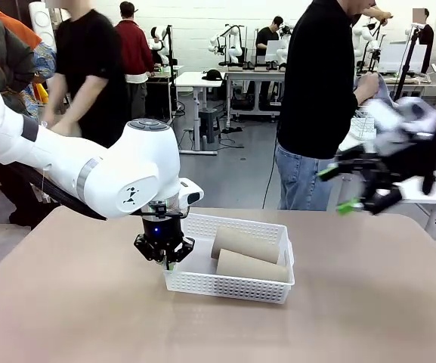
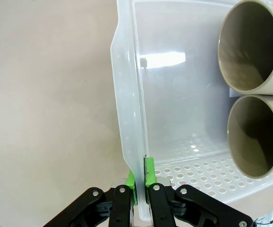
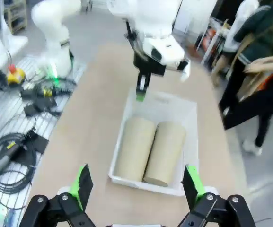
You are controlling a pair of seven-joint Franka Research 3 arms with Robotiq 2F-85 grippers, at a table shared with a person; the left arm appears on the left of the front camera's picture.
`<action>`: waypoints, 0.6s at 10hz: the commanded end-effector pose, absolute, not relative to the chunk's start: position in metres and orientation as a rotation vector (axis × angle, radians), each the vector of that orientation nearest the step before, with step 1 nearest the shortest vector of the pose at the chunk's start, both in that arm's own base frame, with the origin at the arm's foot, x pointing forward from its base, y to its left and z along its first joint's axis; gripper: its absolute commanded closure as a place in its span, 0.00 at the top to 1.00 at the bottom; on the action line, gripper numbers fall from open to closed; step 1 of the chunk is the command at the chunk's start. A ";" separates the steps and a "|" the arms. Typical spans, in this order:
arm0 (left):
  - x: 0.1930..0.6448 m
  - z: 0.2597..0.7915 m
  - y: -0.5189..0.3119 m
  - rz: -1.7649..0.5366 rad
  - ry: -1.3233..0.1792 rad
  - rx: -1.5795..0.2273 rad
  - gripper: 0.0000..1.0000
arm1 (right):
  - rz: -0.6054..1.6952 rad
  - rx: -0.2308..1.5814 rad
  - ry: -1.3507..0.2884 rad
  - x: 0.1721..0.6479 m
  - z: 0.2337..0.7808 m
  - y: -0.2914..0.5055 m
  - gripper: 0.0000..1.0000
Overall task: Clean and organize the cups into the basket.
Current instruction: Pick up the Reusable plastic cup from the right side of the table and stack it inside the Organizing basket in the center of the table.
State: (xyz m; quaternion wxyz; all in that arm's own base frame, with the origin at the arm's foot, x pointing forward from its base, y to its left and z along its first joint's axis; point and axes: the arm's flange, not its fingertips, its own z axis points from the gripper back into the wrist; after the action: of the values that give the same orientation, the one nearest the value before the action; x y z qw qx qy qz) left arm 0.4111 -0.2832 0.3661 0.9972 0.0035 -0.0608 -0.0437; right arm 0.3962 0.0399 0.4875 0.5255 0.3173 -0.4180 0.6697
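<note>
Two taupe-brown cups (image 1: 245, 243) (image 1: 250, 265) lie on their sides, side by side, in the white lattice basket (image 1: 225, 284) at the table's middle. Their open mouths (image 2: 252, 45) (image 2: 259, 135) face my left wrist camera. My left gripper (image 1: 165, 255) is shut on the basket's left wall (image 2: 129, 94), one green pad (image 2: 149, 171) inside and one outside. My right gripper (image 1: 350, 189) hovers open, blurred, high above the table's right side, with nothing between its fingers (image 3: 83, 185). The mint green cup is out of view.
A person in a black top (image 1: 320, 83) stands at the table's far edge, right of centre, hands near a white wire-frame object (image 1: 363, 127). The tan tabletop (image 1: 66, 302) is bare around the basket. Cables (image 3: 13, 151) lie on the floor beside the table.
</note>
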 end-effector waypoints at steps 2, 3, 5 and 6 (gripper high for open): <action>0.411 0.369 -0.284 -0.094 -0.137 0.001 0.00 | 1.392 1.032 -1.228 0.406 0.429 -0.077 1.00; 0.411 0.369 -0.284 -0.094 -0.137 0.001 0.00 | 1.365 1.034 -1.262 0.407 0.414 -0.102 1.00; 0.411 0.369 -0.284 -0.094 -0.137 0.001 0.00 | 1.304 1.007 -1.265 0.417 0.382 -0.135 1.00; 0.411 0.369 -0.284 -0.094 -0.137 0.001 0.00 | 1.271 0.986 -1.246 0.425 0.364 -0.143 1.00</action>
State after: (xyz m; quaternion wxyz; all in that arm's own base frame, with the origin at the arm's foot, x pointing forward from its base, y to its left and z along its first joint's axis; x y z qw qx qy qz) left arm 0.4112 -0.2831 0.3661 0.9972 0.0035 -0.0608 -0.0437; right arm 0.4073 -0.1452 0.3645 0.5209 0.4224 -0.5153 0.5336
